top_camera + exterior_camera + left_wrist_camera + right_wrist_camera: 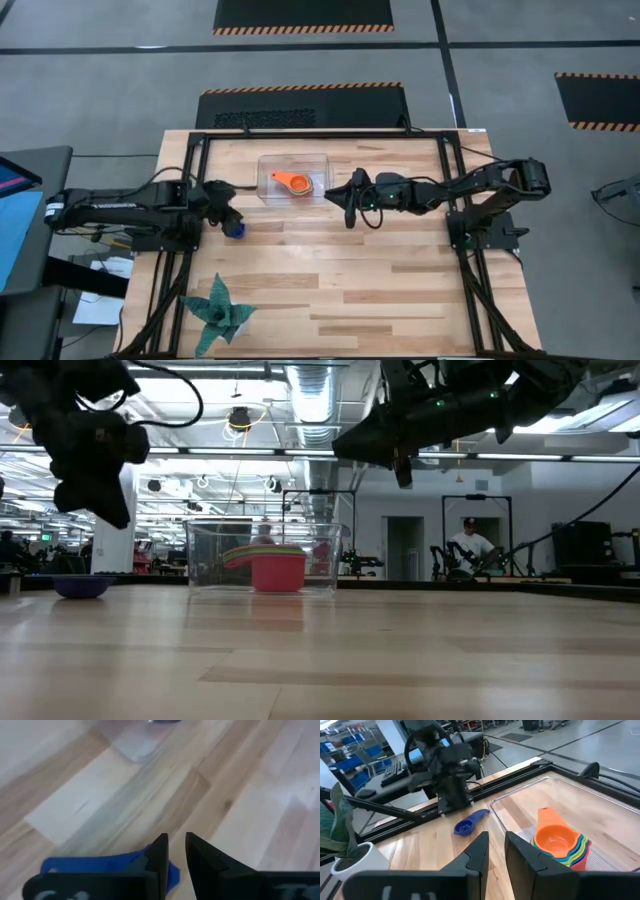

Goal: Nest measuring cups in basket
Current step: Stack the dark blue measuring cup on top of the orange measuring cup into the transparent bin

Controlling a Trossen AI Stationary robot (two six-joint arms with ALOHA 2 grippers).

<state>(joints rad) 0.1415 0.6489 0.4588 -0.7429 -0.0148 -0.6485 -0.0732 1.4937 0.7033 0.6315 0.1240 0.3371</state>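
Observation:
The clear basket (293, 178) stands near the table's far edge, and several nested measuring cups sit in it. The orange one (555, 837) is on top, and a red cup (278, 572) is the outermost of the stack. A small blue cup (236, 229) lies alone on the table, left of the basket. My left gripper (228, 218) hovers partly open just above the blue cup (100, 864), clear of it in the low view (105, 505). My right gripper (348, 212) is partly open and raised (402, 472) to the right of the basket.
A teal spiky paper plant (218, 312) in a white pot stands near the table's near left corner. Black frame rails (190, 190) run along the table's left, right and far sides. Bare wood (380, 290) spreads over the middle and near right.

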